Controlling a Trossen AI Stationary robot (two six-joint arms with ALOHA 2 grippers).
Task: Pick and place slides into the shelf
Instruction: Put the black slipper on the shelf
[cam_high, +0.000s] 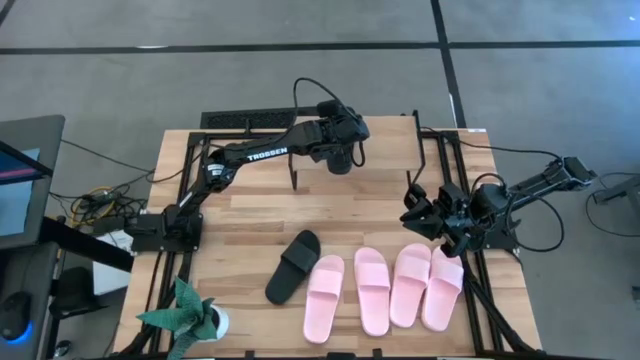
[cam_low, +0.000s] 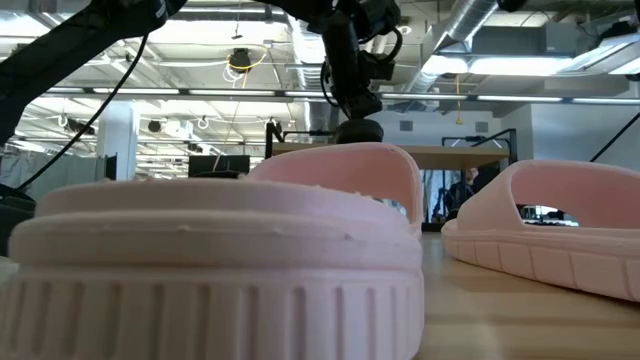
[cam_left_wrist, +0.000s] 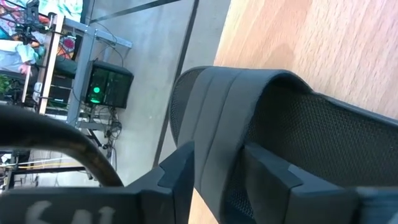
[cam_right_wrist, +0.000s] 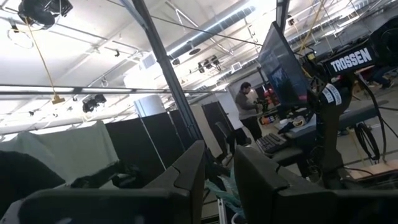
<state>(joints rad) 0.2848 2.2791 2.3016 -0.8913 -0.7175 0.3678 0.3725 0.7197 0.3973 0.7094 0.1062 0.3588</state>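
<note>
A: Where is the held slide?

B: The left gripper (cam_high: 342, 152) hangs over the shelf (cam_high: 385, 165), near its middle, with 1 black slide (cam_left_wrist: 298, 124) in its jaws. The left wrist view shows them pinching the wide strap, 1 finger (cam_left_wrist: 177, 177) outside it and the other inside the foot opening.

A: And the rest?

B: All lie on the surface, on the side of the shelf away from the far edge. The second black slide (cam_high: 293, 266) lies at an angle, nearest the shelf's left end. The 4 pink slides (cam_high: 371, 290) lie side by side farther from the shelf, toward its right end.

A: The right arm?

B: The right gripper (cam_high: 425, 215) waits off the shelf's right end, just beside the pink row, jaws parted with nothing between them.

A: How will these handle?

B: I judge them light, foam-like and a bit springy. The matte skin should give good friction, so slipping seems unlikely, and nothing here is fragile. The strap is the natural hold: it arches clear of the sole. A slide held that way may swing or tip, so setting it flat needs care.

A: Progress?

B: Early, I'd say: 5 slides lie off the shelf.
</note>
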